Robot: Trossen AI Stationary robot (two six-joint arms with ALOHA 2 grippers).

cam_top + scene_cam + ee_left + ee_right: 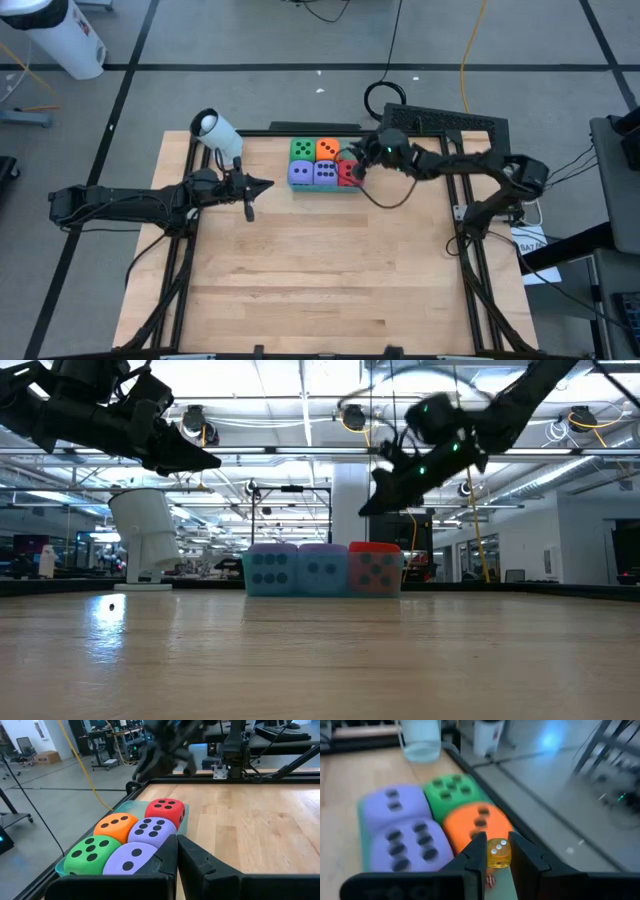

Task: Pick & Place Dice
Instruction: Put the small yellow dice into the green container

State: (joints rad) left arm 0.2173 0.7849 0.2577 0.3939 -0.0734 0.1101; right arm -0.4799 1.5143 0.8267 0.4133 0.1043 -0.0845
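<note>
Right end effector (492, 855) clamped on small yellow die (497, 853), hiding red die (347, 172) partly.

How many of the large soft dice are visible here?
5. Far row: green die, orange die. Near row: left purple die, middle purple die, red die beside the right gripper, which holds a small yellow die, not counted. None seems hidden.

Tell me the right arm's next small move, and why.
Probably lower the right end effector a little toward the bare corner of the tray beside the orange die, then let go. It is shut on a small yellow die, hanging just above that tray rather than resting in it.
</note>
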